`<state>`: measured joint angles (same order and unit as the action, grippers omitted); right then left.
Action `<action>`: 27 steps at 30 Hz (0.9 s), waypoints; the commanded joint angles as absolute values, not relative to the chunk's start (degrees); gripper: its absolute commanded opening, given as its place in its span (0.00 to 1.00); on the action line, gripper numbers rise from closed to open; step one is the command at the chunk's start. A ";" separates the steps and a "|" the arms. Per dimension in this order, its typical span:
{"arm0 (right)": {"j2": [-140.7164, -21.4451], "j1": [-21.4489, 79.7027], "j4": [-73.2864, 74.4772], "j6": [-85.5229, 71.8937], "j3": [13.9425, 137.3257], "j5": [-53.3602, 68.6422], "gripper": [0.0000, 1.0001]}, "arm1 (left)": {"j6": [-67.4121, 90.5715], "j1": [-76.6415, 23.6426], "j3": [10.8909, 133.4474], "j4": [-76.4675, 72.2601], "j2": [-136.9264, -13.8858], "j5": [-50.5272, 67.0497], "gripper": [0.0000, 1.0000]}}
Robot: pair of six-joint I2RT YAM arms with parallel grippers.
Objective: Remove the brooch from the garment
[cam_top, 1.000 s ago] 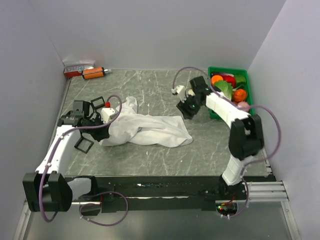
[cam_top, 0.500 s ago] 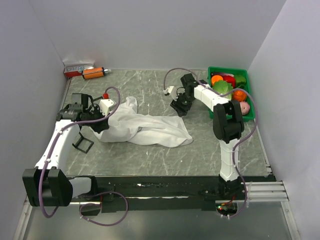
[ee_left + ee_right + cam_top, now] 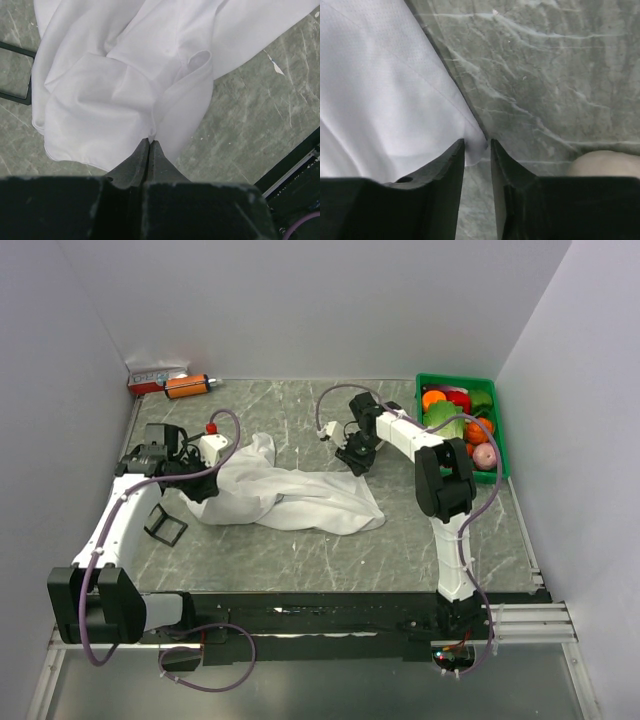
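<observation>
Counter of grey marbled stone. The garment is found bunched in a long heap across the middle, running from near the left edge towards the centre, and heavily folded. The brooch is not seen in any view; it is judged to be buried in a fold or on the underside, so its place cannot be given. The left gripper is set at the heap's left end, its fingers pressed together; creases in the cloth run to the tips, so a fold is judged to be nipped there. The right gripper is lowered at the heap's far right end, fingers parted by a narrow gap, with a corner of the hem lying between them and not yet clamped. A black square frame is noted beside the left arm near the left edge, and a green bin of toy produce in the far right corner, well apart from the work. Step in hand, as judged: the shirt is being taken at two ends for spreading, so that the brooch can be exposed. Next move calls for the right fingers to be shut on the hem corner and the cloth to be drawn out flat, slowly, lest the thin corner slip free.
</observation>
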<state>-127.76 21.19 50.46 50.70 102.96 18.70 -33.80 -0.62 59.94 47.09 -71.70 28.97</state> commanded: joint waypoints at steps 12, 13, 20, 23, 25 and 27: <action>-107.86 12.57 35.01 31.30 110.47 16.35 0.00 | -24.80 -0.26 85.93 36.92 -79.87 26.11 0.01; -104.80 12.05 32.89 29.55 110.74 15.56 0.00 | -23.65 -0.18 91.00 36.48 -80.68 25.84 0.01; -97.21 11.25 22.07 28.13 116.19 11.26 0.00 | -19.34 -0.18 108.35 27.52 -85.69 22.07 0.01; -95.45 11.25 19.87 27.86 118.56 10.55 0.00 | -17.67 -0.18 112.05 21.90 -85.17 21.10 0.01; -94.14 11.16 19.25 27.34 119.35 9.67 0.00 | -16.44 -0.18 112.94 19.09 -84.38 21.27 0.01; -92.30 11.16 18.63 27.42 118.83 9.32 0.00 | -16.00 -0.18 113.64 16.35 -82.97 22.05 0.01</action>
